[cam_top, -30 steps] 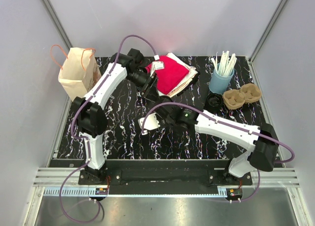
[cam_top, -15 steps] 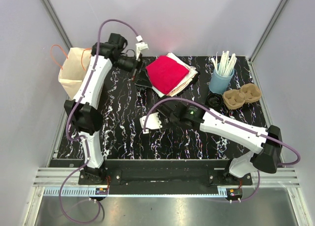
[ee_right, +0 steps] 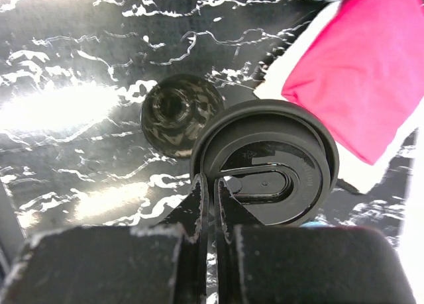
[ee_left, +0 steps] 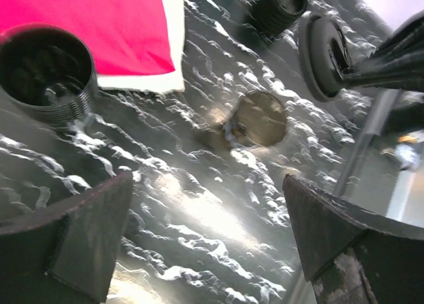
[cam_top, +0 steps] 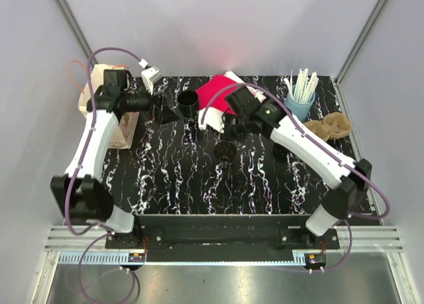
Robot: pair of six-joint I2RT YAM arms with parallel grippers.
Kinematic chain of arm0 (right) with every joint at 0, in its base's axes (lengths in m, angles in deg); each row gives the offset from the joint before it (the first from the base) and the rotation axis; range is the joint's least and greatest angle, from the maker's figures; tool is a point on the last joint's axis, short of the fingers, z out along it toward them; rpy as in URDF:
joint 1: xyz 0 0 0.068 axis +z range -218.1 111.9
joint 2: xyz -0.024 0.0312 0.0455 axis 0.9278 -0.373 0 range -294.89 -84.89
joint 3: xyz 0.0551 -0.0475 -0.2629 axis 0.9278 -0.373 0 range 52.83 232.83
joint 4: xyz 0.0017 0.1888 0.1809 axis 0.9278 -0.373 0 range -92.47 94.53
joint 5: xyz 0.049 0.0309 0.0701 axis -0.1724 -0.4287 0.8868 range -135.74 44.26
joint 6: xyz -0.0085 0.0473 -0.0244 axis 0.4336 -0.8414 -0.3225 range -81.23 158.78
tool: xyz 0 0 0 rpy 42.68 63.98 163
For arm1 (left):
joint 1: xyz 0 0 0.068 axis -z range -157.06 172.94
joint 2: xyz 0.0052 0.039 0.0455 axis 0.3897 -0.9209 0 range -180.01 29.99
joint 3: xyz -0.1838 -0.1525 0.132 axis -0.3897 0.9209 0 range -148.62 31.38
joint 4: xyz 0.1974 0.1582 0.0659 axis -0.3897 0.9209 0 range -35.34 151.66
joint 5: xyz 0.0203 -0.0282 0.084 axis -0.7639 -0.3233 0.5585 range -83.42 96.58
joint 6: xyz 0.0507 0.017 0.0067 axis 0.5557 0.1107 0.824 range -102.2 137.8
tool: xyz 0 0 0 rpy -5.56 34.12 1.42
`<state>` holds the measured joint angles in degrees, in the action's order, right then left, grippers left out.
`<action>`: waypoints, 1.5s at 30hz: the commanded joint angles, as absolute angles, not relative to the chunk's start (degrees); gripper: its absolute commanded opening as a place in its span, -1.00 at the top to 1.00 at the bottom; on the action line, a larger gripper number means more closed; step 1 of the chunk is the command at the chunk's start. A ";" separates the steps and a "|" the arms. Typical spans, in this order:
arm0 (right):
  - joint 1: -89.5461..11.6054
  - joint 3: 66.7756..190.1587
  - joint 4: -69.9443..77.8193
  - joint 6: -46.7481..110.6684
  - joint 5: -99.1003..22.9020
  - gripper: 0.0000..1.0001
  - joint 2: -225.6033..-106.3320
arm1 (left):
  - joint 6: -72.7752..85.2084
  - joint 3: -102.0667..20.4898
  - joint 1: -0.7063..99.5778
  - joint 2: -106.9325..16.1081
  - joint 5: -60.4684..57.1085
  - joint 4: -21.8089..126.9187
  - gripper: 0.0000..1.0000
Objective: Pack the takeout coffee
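No writing is legible anywhere, not even on the black lid

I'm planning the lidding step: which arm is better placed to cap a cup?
Right. The right end effector is shut on the black lid, with an open black cup just beside the lid in its wrist view. The left end effector is open and empty, near a second cup.

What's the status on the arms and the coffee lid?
Left gripper open, empty. Right gripper shut on lid, close by the middle cup. Nothing between them.
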<state>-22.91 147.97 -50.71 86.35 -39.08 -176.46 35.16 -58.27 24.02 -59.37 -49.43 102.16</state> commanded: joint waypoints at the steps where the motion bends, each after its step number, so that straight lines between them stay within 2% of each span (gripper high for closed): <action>1: -25.64 154.33 -55.50 81.76 -31.42 1.00 -181.47 | 34.49 -45.99 27.50 -45.09 -35.30 77.54 -0.98; 2: -25.91 154.87 -55.50 81.32 -31.15 1.00 -182.09 | 35.19 -40.48 28.20 -42.89 -33.78 74.81 -0.98; 6: -26.52 157.07 -56.64 78.51 -30.71 1.00 -185.86 | 34.85 -31.66 30.23 -34.62 -31.83 64.52 -0.98; 14: -27.31 159.09 -58.39 75.60 -28.78 1.00 -189.82 | 35.46 -21.63 32.87 -32.67 -30.77 56.61 -0.98; 26: -27.67 157.69 -57.96 73.93 -29.30 1.00 -193.26 | 34.41 -13.63 32.96 -31.53 -37.71 46.23 -0.98; 45: -25.04 155.58 -58.84 74.90 -30.18 1.00 -193.34 | 32.04 -11.60 32.17 -30.91 -36.93 46.22 -0.98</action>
<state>-26.91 154.81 -58.36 74.72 -29.77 -193.40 32.89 -12.08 32.56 -32.59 -36.25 50.19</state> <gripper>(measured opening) 0.021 0.987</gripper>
